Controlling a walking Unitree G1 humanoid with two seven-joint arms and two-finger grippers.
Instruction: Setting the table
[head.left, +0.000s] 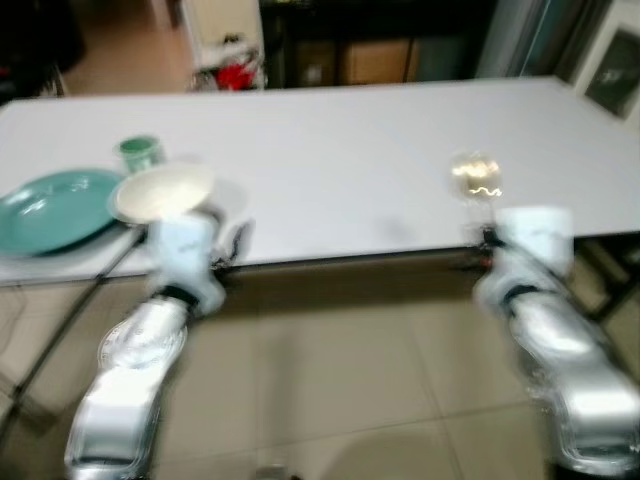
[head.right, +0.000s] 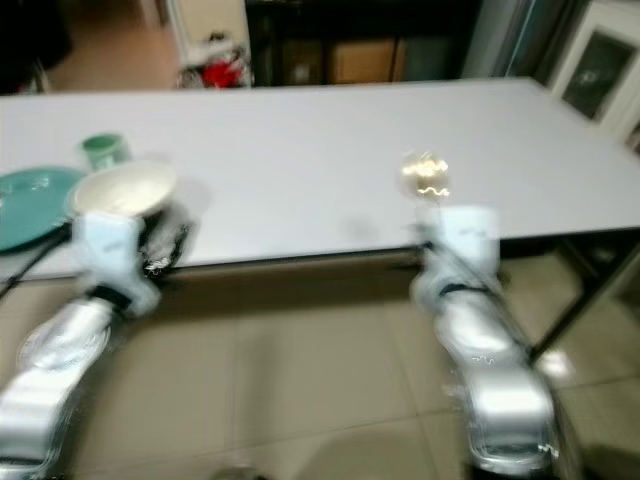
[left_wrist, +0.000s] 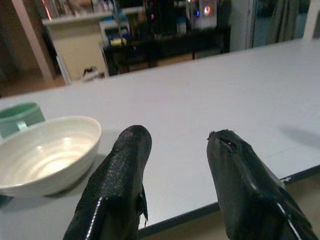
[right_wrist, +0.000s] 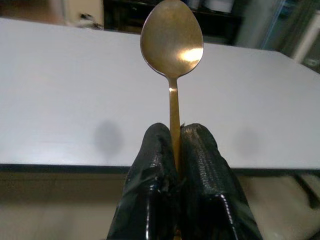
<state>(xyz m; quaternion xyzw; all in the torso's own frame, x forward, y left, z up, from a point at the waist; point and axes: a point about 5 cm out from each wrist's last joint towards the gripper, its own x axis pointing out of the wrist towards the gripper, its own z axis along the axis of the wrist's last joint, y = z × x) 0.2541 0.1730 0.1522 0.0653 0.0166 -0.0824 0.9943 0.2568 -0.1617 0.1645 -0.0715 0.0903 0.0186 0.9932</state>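
Note:
A gold spoon (right_wrist: 171, 37) stands upright in my right gripper (right_wrist: 175, 131), which is shut on its handle. The spoon's bowl (head.left: 475, 178) glints over the front edge of the white table (head.left: 350, 160). A cream bowl (left_wrist: 45, 152) rests on the table near the front left, touching a teal plate (head.left: 45, 210). Just behind them is a green cup (head.left: 140, 152). My left gripper (left_wrist: 180, 137) is open with nothing between its fingers. It hovers at the table's front edge, right beside the bowl.
The table's front edge runs across the head views, with its dark legs (head.left: 60, 330) below on the right. Tiled floor (head.left: 340, 380) lies under my arms. Dark furniture and boxes (head.left: 370, 55) stand beyond the far side.

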